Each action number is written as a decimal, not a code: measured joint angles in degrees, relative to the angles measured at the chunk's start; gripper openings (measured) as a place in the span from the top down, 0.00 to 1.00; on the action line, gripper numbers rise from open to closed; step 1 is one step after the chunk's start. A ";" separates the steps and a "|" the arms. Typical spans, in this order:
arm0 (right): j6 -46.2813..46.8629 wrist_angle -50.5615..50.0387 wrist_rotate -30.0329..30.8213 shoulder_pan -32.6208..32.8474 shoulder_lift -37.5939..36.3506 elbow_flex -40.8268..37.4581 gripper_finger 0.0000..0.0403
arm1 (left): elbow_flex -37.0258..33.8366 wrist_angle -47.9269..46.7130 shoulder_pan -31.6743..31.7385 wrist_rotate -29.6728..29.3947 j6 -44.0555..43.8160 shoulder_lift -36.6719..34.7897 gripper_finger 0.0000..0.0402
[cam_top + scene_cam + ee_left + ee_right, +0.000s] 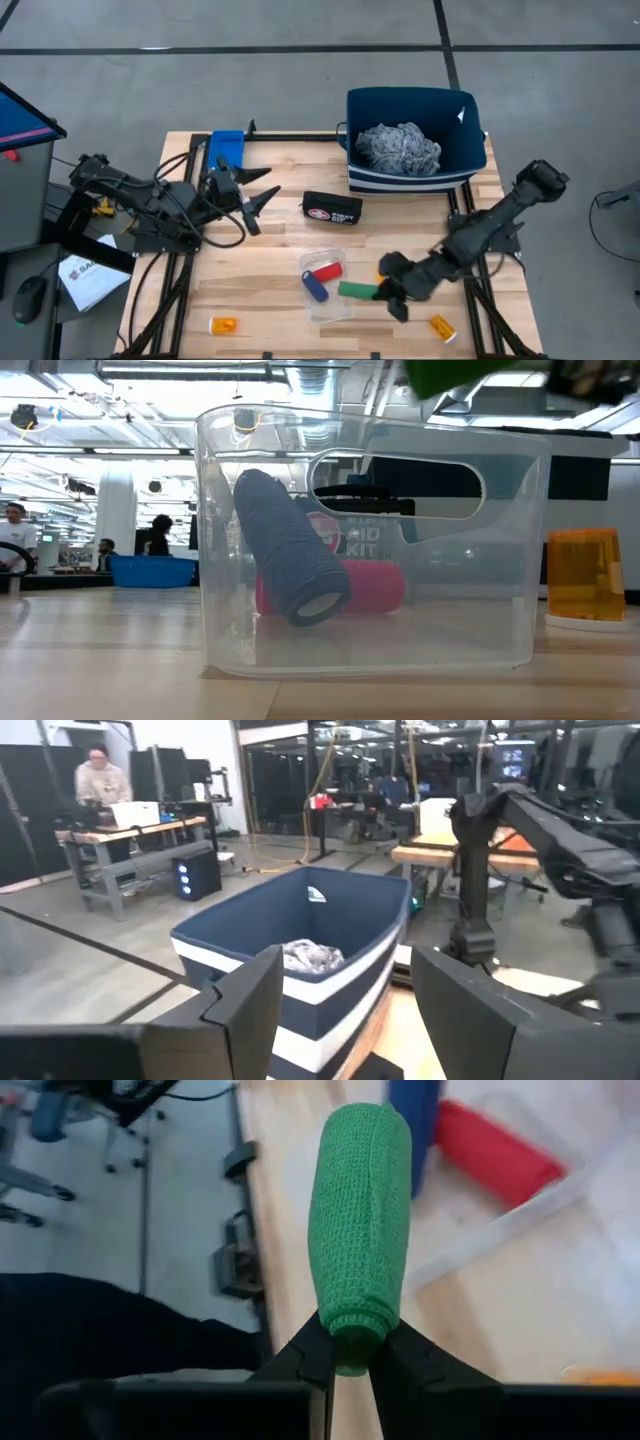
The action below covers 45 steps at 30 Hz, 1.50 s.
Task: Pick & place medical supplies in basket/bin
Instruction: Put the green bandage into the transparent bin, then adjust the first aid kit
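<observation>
My right gripper (387,293) is shut on a green roll (355,290) just right of a clear plastic tub (325,300). A red roll (325,271) and a blue roll (314,288) lie in that tub; in the low view the blue roll (290,555) leans over the red one (365,585). The navy-blue bin (470,155) stands at the far right, with the grey mottled cloth (400,148) inside. Two orange pill bottles (223,325) (443,327) lie near the front edge. My left gripper (255,200) waits open at the left and faces the bin (300,975). My right gripper pinches the green roll by its near end (356,1320) between the two fingers (405,1365), only at their free ends. The fingers slant down from the table's right and lie along the roll. The roll sticks out toward the tub, lifted clear of the table (450,375).
A black first-aid pouch (332,209) lies mid-table between the arms. A blue box (227,147) sits at the far left corner. In the low view one orange bottle (580,575) stands just right of the tub. People are at desks in the room behind.
</observation>
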 joint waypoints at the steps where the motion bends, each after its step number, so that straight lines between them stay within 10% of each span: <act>1: -0.94 0.04 -0.79 -1.08 0.40 -0.04 0.91 | -0.02 -0.14 0.00 0.03 -0.02 0.34 0.48; 19: -9.85 12.41 -21.24 -11.26 11.02 0.69 0.89 | 0.00 -0.43 0.00 1.23 1.92 1.89 0.48; 34: -14.94 11.25 -25.13 -13.49 11.02 3.22 0.50 | 0.02 -0.77 0.00 1.06 3.28 1.89 0.48; 45: -16.12 12.49 -23.18 -16.13 11.02 3.22 0.47 | 0.02 -0.80 0.00 1.08 3.28 1.89 0.48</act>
